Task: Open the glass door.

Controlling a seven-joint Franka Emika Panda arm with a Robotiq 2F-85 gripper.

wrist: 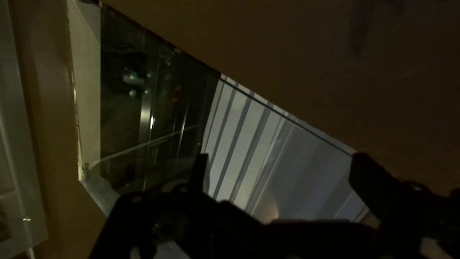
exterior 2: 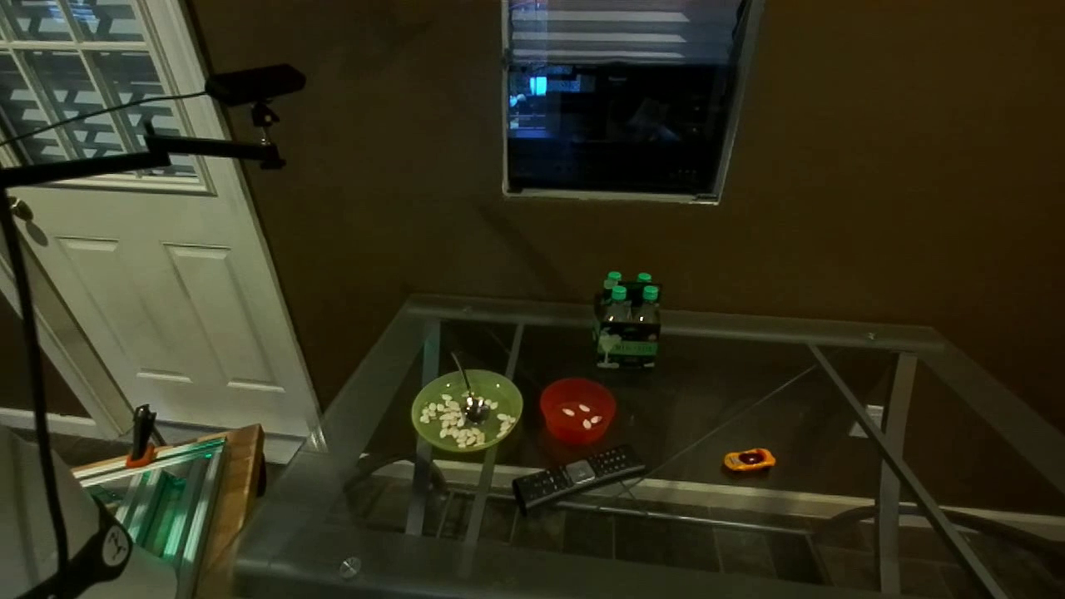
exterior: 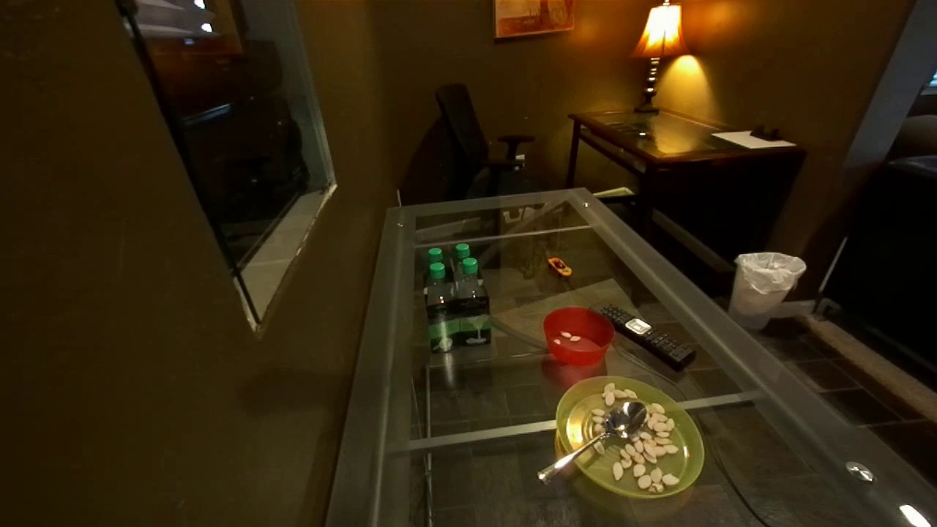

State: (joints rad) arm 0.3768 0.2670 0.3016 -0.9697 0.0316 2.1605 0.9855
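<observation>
The glass door is a dark, reflective pane set in a pale-edged wall recess. It shows in an exterior view at the upper left (exterior: 234, 132) and in an exterior view at the top (exterior 2: 616, 125). In the wrist view the glass door (wrist: 158, 118) runs slantwise, with pale slats and a dim grey area in its right part. My gripper (wrist: 278, 156) is at the bottom of the wrist view, fingers wide apart with nothing between them. Both fingertips overlap the recess in the picture; I cannot tell whether they touch it. The gripper is not seen in either exterior view.
A glass table (exterior 2: 707, 329) stands below the recess. It holds a green-capped bottle pack (exterior 2: 628, 333), a red bowl (exterior 2: 577, 433), a green plate (exterior 2: 428, 395) with a spoon, a remote (exterior 2: 541, 491) and an orange item (exterior 2: 736, 462). A camera arm (exterior 2: 225, 148) stands at the left.
</observation>
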